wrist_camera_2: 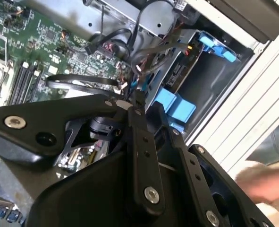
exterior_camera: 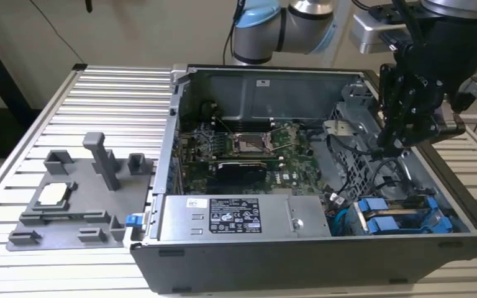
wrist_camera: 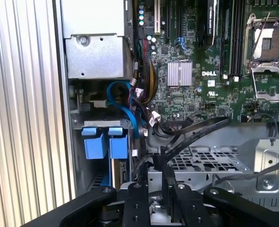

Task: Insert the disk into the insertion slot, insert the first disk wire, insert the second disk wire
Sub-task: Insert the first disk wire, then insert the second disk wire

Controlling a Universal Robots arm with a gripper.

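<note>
The open case (exterior_camera: 305, 261) stands nearest on the slatted table (exterior_camera: 97, 87), with a grey fixture plate (exterior_camera: 64, 214) beside it on the exterior view's left. In the case's near corner one blue-framed disk sits in the slot (wrist_camera: 101, 124) beside an empty blue frame. Just beyond, over the perforated cage (wrist_camera: 200, 161), the hand (wrist_camera_2: 137, 105) is part open around a black wire (wrist_camera: 177, 146) — the green board (exterior_camera: 297, 139) lies farther in.
</note>
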